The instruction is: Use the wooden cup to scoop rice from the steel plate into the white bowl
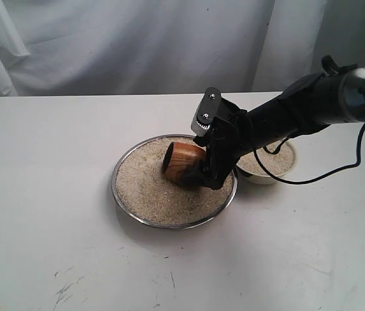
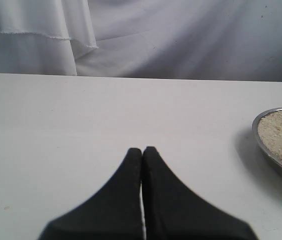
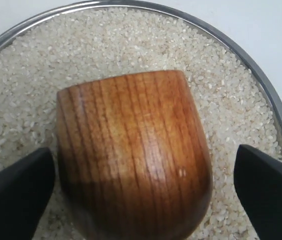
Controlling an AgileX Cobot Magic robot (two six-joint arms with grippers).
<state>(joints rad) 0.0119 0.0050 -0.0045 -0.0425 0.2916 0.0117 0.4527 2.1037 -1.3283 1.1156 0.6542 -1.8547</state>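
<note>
The steel plate point(image 1: 169, 224) sits mid-table, filled with rice point(image 1: 147, 188). The wooden cup point(image 1: 182, 162) lies on its side on the rice, mouth pointing away from my right gripper point(image 1: 206, 170). In the right wrist view the cup point(image 3: 133, 155) lies between the open fingers of that gripper point(image 3: 146, 165): one finger point(image 3: 18, 192) is at its side, the other point(image 3: 268, 185) stands off with rice showing in the gap. The white bowl point(image 1: 266, 179), holding some rice, stands just right of the plate, partly hidden behind the arm. My left gripper point(image 2: 142, 149) is shut and empty over bare table.
A white curtain point(image 1: 137, 45) hangs behind the table. A black cable point(image 1: 338, 170) loops from the right arm down beside the bowl. In the left wrist view the plate's rim point(image 2: 257, 131) shows off to one side of the shut fingers.
</note>
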